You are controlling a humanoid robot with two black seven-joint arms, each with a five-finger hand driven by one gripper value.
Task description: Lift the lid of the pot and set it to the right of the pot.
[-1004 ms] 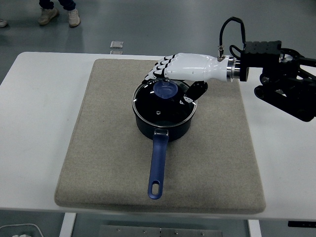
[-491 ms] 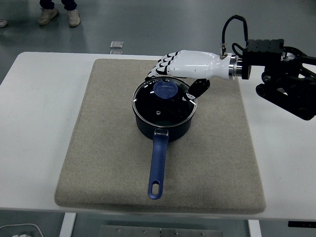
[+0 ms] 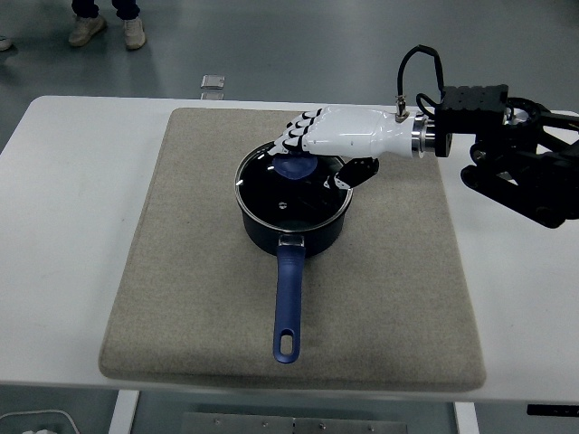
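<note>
A dark blue pot (image 3: 291,226) with a long blue handle (image 3: 288,298) stands on the grey mat (image 3: 181,271). Its glass lid (image 3: 294,190) lies on the rim, and the blue knob (image 3: 295,168) is half hidden. My right hand (image 3: 317,154), white with black joints, reaches in from the right and hangs low over the lid. Its fingers (image 3: 294,137) bend down over the far side of the knob and seem to touch it. The black thumb (image 3: 358,170) stays apart on the right, so the knob is not clamped. The left arm is not in view.
The mat covers the middle of the white table (image 3: 72,181). Bare mat (image 3: 407,244) lies right of the pot. My black forearm and its cable (image 3: 516,154) hang over the table's right side. A person's feet (image 3: 109,27) show on the floor beyond the table.
My right hand has sunk lower and moved left onto the knob. The pot and lid have shifted slightly to the left and away from me.
</note>
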